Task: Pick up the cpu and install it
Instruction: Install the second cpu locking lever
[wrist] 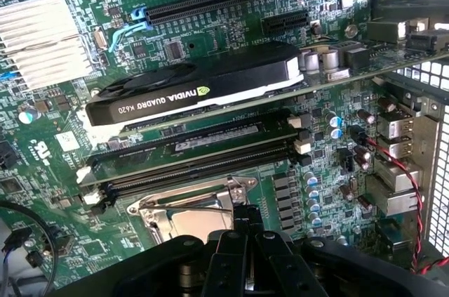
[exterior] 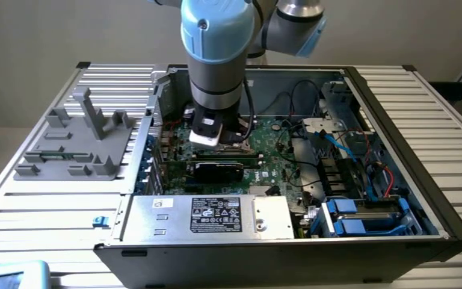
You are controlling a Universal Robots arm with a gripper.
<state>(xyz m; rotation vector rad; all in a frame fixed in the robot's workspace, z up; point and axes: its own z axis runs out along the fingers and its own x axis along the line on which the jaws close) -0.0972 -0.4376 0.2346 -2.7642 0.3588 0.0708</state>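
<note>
A ribbed metal table (exterior: 55, 198) under me, and on it an open computer case (exterior: 391, 180) with its green motherboard (wrist: 63, 170) laid bare. I'm down inside the case, my arm (exterior: 215, 54) dropping straight in from above, toward the exterior view's left half of the board. My gripper (wrist: 247, 230) is pressed together, fingers side by side, no gap between them that I can make out. Right below my fingertips sits the socket (wrist: 186, 216) with its shiny metal frame, and I'm hovering over its edge. The cpu itself I can't pick out for certain: there's a pale flat patch inside the frame, touching distance from my tips, but whether that is the chip or bare socket I can't tell, so its facing and long axis stay unknown too. Just beyond the socket run two long dark memory slots (wrist: 196, 153), and past those the black graphics card (wrist: 196, 90) standing on edge, its long side parallel to the slots. On the table at the exterior view's left, a grey fixture (exterior: 82, 141) stands well apart from me.
</note>
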